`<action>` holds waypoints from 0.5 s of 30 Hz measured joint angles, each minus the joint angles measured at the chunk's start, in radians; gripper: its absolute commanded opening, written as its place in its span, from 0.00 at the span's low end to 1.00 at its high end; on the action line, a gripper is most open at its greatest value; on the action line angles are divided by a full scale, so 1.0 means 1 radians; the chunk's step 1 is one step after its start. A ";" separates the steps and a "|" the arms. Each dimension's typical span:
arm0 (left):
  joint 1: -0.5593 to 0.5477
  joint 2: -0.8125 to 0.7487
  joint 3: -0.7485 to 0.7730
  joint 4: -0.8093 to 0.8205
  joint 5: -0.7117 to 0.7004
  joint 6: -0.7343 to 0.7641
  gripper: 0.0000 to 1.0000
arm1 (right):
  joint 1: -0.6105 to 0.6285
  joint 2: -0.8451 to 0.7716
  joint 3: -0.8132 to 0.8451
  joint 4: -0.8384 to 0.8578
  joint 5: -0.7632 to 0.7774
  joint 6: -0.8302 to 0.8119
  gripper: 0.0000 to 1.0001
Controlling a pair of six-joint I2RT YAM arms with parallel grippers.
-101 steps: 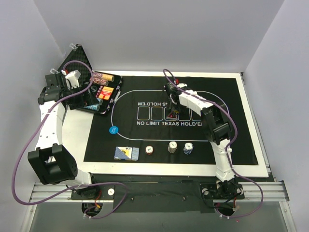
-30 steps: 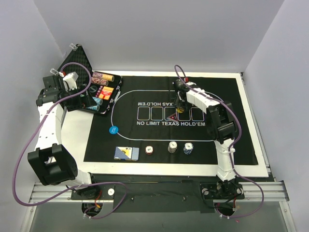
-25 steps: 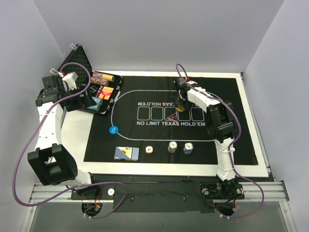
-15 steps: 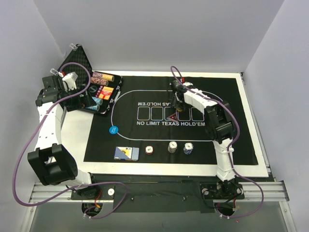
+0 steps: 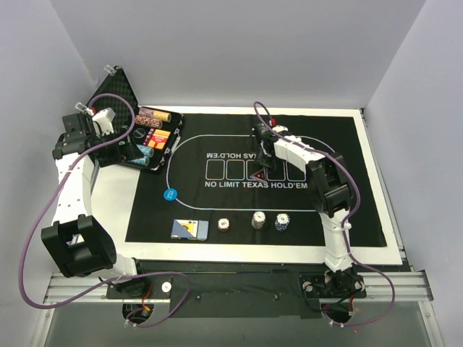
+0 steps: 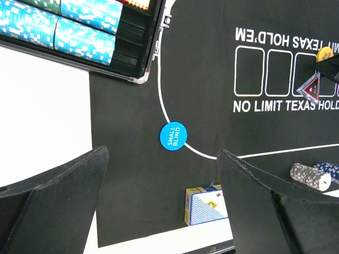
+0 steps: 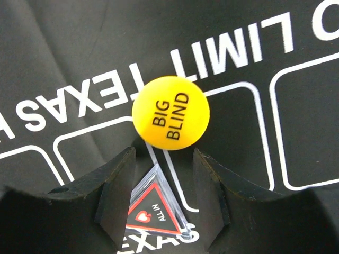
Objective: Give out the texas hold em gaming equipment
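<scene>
Top external: right claw (image 5: pixel 262 166) over mat (image 5: pixel 340 144) centre, toward its far edge.
Left wrist: left claw (image 6: pixel 163 153) spread wide, empty.
Right wrist: right claw half-spread astride red triangle marker (image 7: pixel 151 209), gripping nothing; yellow button (image 7: pixel 170 112) just beyond.
Handling: button probably light, stiff, slick; nip opposite rims.

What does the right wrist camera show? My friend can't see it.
A yellow round button saying BIG BLIND lies on the black poker mat, just past the black fingertips of the right gripper. A red triangular ALL IN marker sits between the two fingers.
</scene>
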 measured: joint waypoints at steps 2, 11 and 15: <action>0.003 0.000 0.000 0.000 0.000 0.000 0.95 | -0.011 0.000 0.001 0.002 0.000 0.004 0.43; 0.018 0.000 0.000 0.001 0.000 0.016 0.95 | -0.066 0.072 0.121 -0.028 -0.005 0.006 0.34; 0.018 0.004 0.000 0.001 0.000 0.023 0.95 | -0.080 0.117 0.198 -0.052 -0.008 0.003 0.33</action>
